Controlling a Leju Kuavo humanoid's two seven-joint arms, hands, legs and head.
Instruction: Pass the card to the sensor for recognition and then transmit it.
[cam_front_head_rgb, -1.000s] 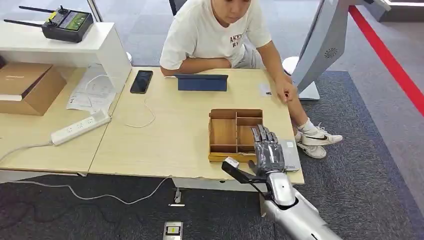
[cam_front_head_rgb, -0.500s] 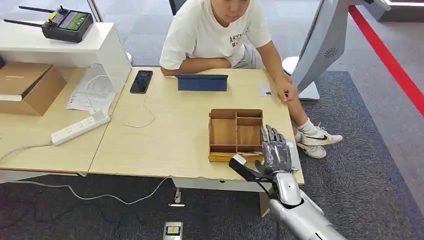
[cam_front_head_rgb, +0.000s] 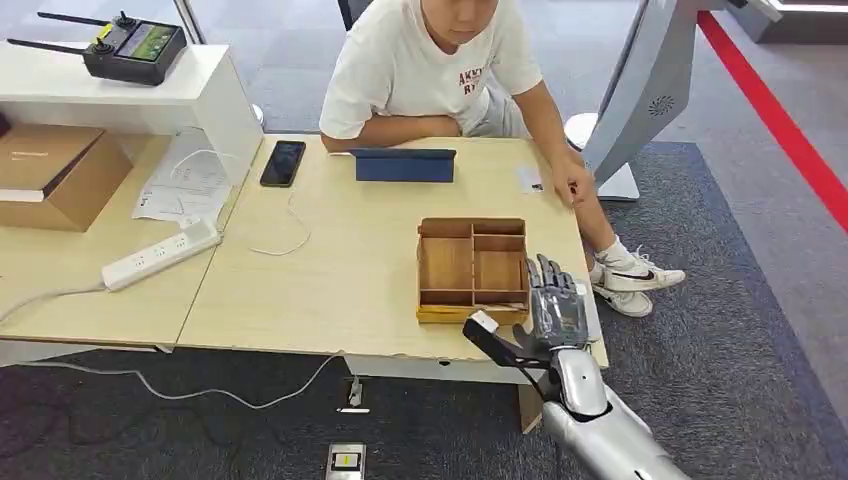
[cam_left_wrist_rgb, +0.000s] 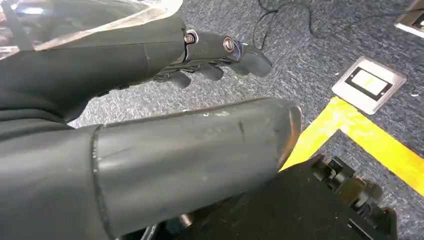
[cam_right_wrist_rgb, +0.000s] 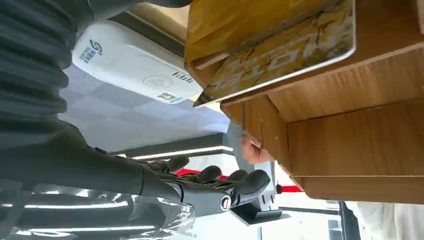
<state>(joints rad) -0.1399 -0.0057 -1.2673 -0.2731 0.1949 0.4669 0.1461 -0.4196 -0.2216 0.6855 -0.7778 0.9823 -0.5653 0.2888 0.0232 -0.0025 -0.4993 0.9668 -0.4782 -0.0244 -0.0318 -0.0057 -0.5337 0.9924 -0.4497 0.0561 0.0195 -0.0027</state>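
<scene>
Filling mid-frame, the pale wood table stands on grey carpet; lower right, the right hand hovers spread, holding nothing, beside the wooden tray

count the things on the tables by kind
wooden tray: 1
card: 1
white reader: 1
phone: 1
tablet: 1
power strip: 1
cardboard box: 1
remote controller: 1
paper sheet: 1
total: 9
</scene>
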